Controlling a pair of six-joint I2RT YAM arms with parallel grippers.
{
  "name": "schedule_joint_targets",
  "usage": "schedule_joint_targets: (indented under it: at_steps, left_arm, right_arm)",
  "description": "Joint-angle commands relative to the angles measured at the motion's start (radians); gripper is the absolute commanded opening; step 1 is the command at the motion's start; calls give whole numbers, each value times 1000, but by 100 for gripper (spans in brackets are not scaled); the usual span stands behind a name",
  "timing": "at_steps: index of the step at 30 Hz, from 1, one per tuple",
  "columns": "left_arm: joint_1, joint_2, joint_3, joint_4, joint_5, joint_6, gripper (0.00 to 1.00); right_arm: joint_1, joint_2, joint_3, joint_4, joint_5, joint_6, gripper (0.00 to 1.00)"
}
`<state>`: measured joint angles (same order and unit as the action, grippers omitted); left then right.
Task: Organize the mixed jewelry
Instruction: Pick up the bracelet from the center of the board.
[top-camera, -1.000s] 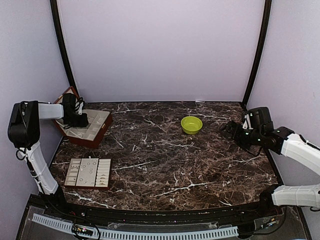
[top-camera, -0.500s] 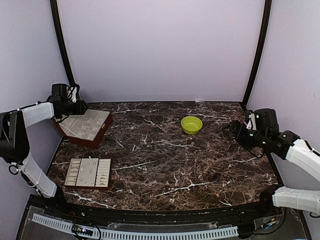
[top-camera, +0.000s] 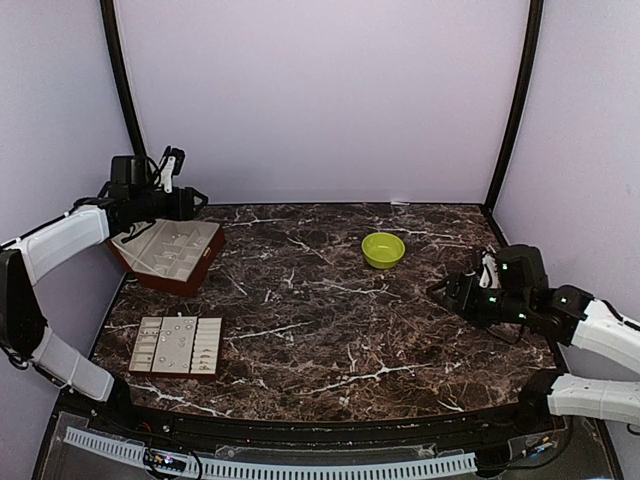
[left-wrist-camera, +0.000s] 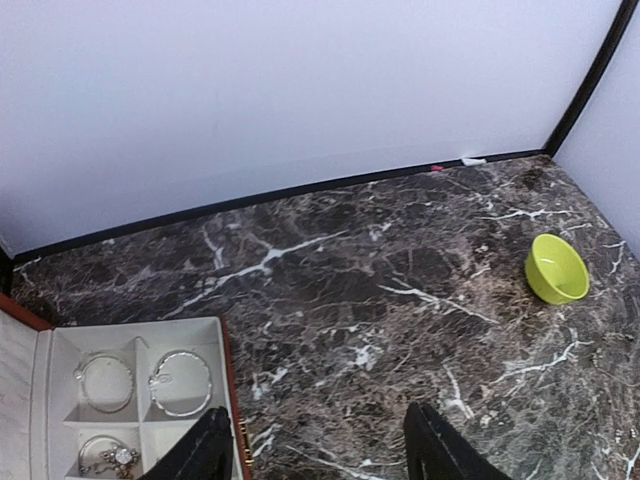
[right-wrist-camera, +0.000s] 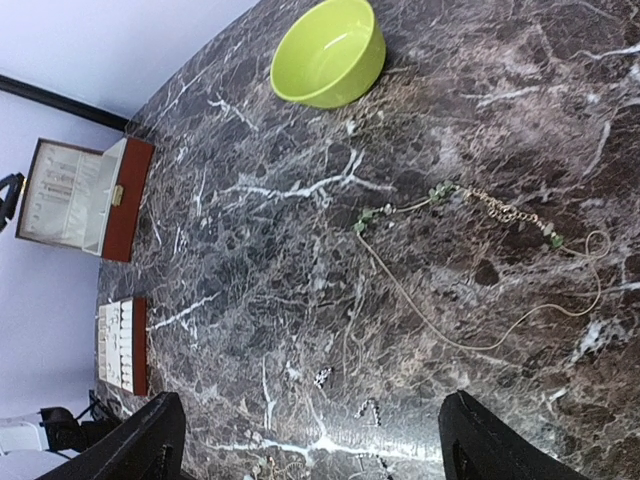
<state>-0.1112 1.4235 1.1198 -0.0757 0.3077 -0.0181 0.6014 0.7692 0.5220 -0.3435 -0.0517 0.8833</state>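
The mixed jewelry shows best in the right wrist view. A thin chain with green beads (right-wrist-camera: 452, 196) lies loose on the marble, and two tiny sparkly pieces (right-wrist-camera: 322, 376) rest below it. Silver hoops (left-wrist-camera: 181, 382) lie in the reddish-brown box (left-wrist-camera: 232, 400) (top-camera: 172, 252). Small pale pieces sit on the cream tray (top-camera: 177, 345). My left gripper (top-camera: 192, 200) (left-wrist-camera: 318, 458) hangs open above the box's right edge, holding nothing. Over the right side of the table, my right gripper (top-camera: 442, 292) (right-wrist-camera: 325, 450) stands open and empty, above the loose pieces.
A lime-green bowl (top-camera: 383, 249) (left-wrist-camera: 556, 268) (right-wrist-camera: 328, 52) stands empty at the back right of the marble table (top-camera: 320, 320). Pale walls and black corner posts close in the back and sides.
My left gripper rose off the box, swung right and opened. The right gripper came nearer and lower over the table, staying open.
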Motion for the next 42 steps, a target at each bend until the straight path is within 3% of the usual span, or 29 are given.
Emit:
schedule_joint_targets:
  at_steps: [1, 13, 20, 33, 42]
  left_arm:
    - [-41, -56, -13, -12, 59, -23, 61]
    - [-45, -235, -132, -57, 95, -116, 64]
    - [-44, -325, -187, -158, 121, -106, 64]
    - [-47, -398, -245, -150, 86, -91, 66]
    - [-46, -378, -243, -154, 76, -85, 66]
  right_arm:
    - [109, 16, -17, 43, 92, 69, 88]
    - [457, 163, -76, 180, 291, 213, 76]
    - [680, 351, 34, 156, 429, 282, 72]
    - [821, 678, 325, 6, 470, 252, 66]
    - [845, 832, 409, 13, 395, 215, 61]
